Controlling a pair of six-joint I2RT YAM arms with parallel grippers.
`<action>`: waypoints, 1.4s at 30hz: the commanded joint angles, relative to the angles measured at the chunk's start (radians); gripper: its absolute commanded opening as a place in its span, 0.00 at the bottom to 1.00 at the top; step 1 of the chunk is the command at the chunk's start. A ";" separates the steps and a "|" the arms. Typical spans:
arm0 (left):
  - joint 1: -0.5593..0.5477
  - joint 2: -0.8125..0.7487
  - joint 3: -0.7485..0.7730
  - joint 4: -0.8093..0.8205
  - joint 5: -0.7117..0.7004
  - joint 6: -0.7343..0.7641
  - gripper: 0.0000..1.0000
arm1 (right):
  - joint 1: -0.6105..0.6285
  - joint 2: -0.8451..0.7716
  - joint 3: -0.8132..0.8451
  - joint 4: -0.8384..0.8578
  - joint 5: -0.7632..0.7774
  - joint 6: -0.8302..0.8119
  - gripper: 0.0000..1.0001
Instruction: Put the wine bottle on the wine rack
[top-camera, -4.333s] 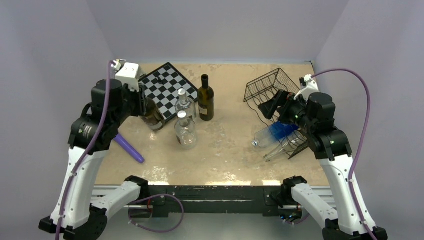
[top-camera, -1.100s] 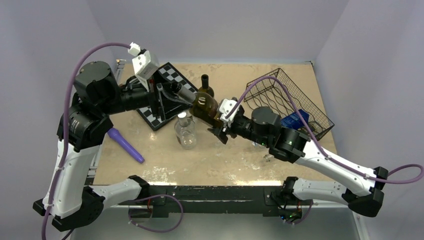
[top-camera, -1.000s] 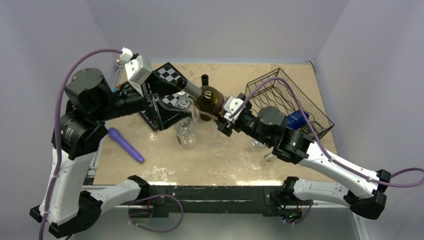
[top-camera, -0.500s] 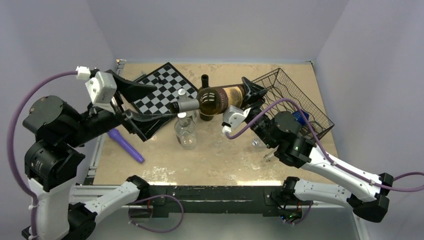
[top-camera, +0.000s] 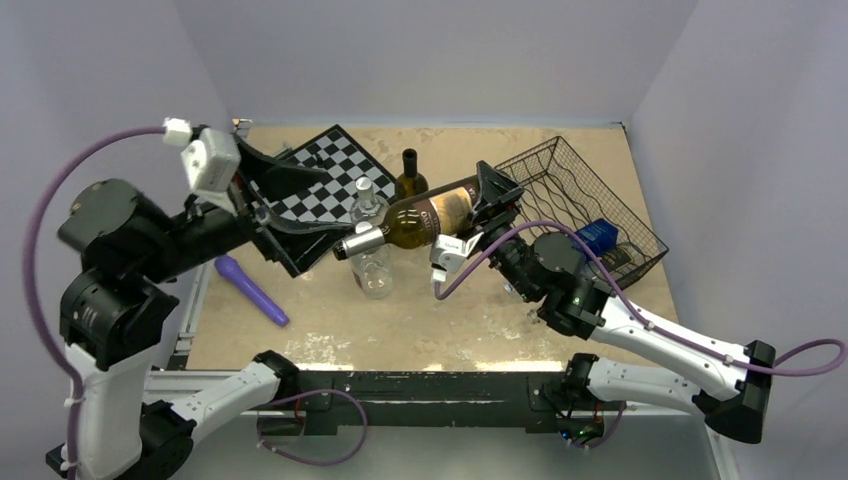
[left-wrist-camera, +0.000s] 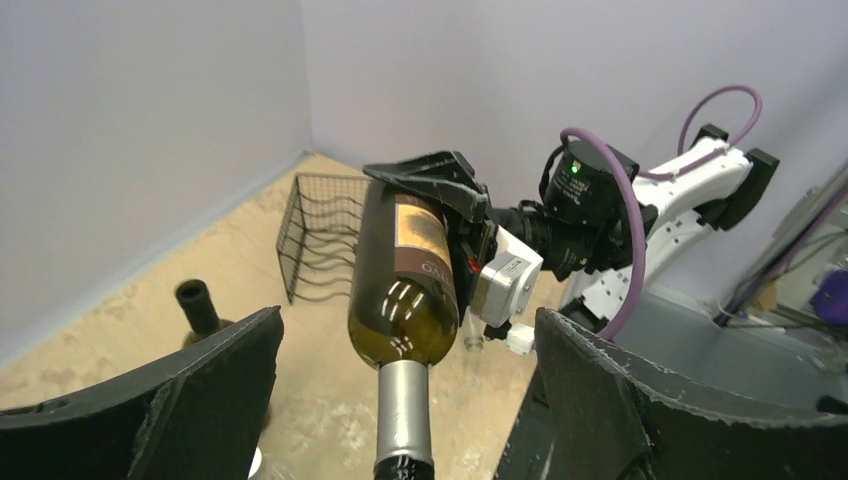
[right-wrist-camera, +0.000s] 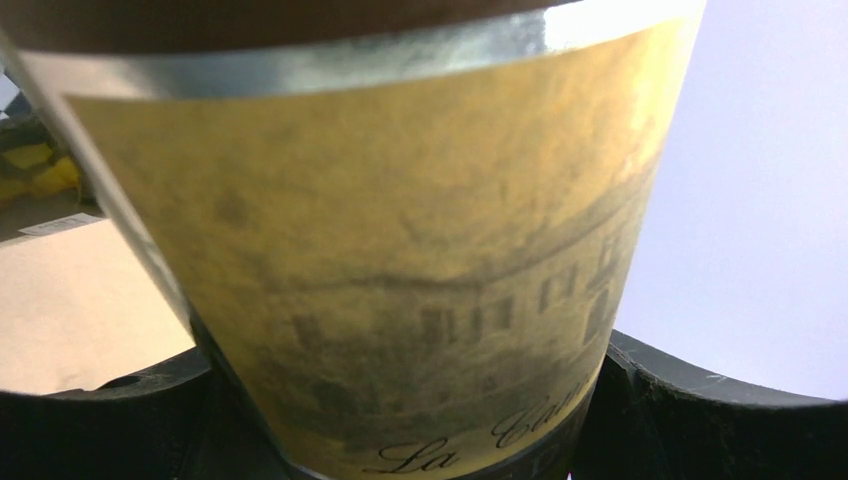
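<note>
The wine bottle (top-camera: 415, 218) is dark green with a gold label and a silver-capped neck. It hangs above the table, nearly level, neck pointing left and slightly down. My right gripper (top-camera: 480, 208) is shut on its labelled body; in the right wrist view the label (right-wrist-camera: 400, 250) fills the frame between my right gripper's (right-wrist-camera: 400, 440) black fingers (right-wrist-camera: 720, 410). My left gripper (top-camera: 322, 203) stands wide open around the neck (left-wrist-camera: 403, 415), with a gap on each side. The black wire wine rack (top-camera: 585, 195) sits at the right, just behind the bottle's base, and shows as wine rack (left-wrist-camera: 320, 235) in the left wrist view.
A second dark bottle (top-camera: 408, 172) stands at the back centre. Two clear glass bottles (top-camera: 372, 262) stand under the held bottle's neck. The chessboard (top-camera: 330, 172) lies at the back left and a purple object (top-camera: 250, 290) near the left edge. A blue item (top-camera: 598, 233) rests in the rack.
My left gripper has let go of the bottle, opened wide and drawn back left. The right gripper has taken the bottle, swung it level and carried it right toward the rack.
</note>
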 joint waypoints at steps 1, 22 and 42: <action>-0.001 0.099 0.013 -0.114 0.148 0.014 0.99 | 0.006 -0.010 0.010 0.218 0.019 -0.094 0.00; -0.003 0.196 -0.203 -0.304 0.158 0.209 0.90 | 0.037 -0.002 -0.044 0.250 0.033 -0.161 0.00; -0.041 0.201 -0.271 -0.267 0.061 0.215 0.78 | 0.109 0.056 0.100 0.123 0.180 -0.032 0.00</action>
